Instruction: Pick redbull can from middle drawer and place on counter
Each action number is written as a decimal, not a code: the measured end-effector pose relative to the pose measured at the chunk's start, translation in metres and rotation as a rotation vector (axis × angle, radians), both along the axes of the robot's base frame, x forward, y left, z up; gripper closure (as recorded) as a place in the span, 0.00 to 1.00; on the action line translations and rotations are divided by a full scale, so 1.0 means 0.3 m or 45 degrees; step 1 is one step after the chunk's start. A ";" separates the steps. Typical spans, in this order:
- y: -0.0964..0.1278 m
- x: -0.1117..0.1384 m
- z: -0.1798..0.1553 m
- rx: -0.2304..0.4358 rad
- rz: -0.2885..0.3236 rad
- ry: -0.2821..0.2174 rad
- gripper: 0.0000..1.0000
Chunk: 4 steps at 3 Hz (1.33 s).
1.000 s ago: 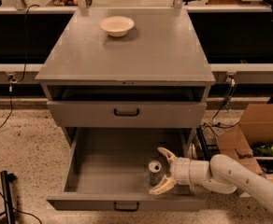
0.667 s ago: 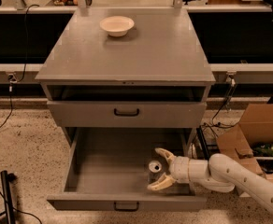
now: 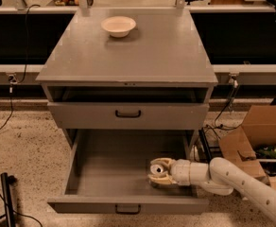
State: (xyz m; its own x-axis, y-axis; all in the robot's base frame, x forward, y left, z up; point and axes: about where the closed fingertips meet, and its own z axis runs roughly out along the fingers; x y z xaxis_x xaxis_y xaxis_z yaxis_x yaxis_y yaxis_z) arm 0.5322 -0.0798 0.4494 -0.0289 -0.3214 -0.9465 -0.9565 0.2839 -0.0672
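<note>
So, gripper (image 3: 158, 170) jaws are closing around the redbull can (image 3: 157, 168) near the middle drawer's (image 3: 105, 174) front-right corner; a slack grip could drop it mid-lift.

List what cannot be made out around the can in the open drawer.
All in the camera view:
- The redbull can: sides hidden by the end effector at the front right of the middle drawer; only the lid shows.
- The arm: cut off by the lower right corner.
- The slot under the counter: too dark.
</note>
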 end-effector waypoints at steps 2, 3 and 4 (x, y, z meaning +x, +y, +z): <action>0.007 0.008 0.152 0.260 0.070 0.019 1.00; -0.004 -0.033 0.337 0.352 0.162 0.042 1.00; -0.050 -0.082 0.548 0.326 0.224 -0.016 1.00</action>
